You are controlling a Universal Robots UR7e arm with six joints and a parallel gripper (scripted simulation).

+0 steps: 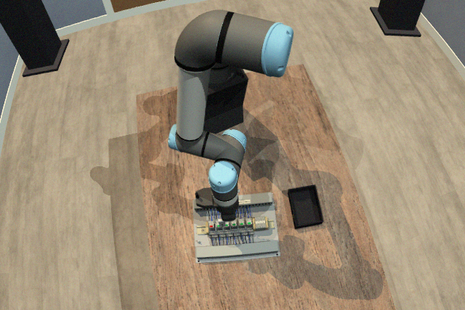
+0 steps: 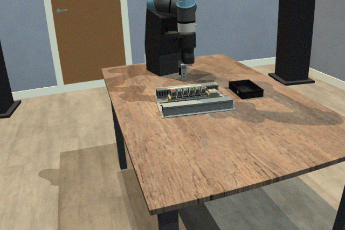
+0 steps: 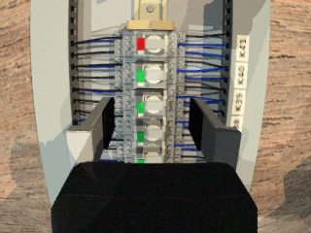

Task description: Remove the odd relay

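Note:
The relay with the red button [image 1: 211,226] [image 2: 173,92] [image 3: 155,45] sits in the row at the end beside the tan end stop, at the left in the top and exterior views and at the top in the wrist view. The other five relays have green buttons. The relay panel [image 1: 240,253] [image 2: 194,107] [image 3: 49,58] lies flat on the table. My gripper [image 2: 183,77] [image 3: 152,113] is open and empty, above the row, over green-button relays to the right of the red one in the top and exterior views. The black parts tray [image 1: 306,207] [image 2: 246,89] stands to the right of the panel and shows no relay inside.
Grey wire ducts [image 1: 238,250] [image 2: 198,105] run along both long sides of the panel, with thin blue and black wires between them and the relays. Pale terminal blocks [image 1: 260,223] [image 2: 213,93] stand at the right end of the row. The wooden table [image 1: 180,280] [image 2: 222,149] extends around the panel.

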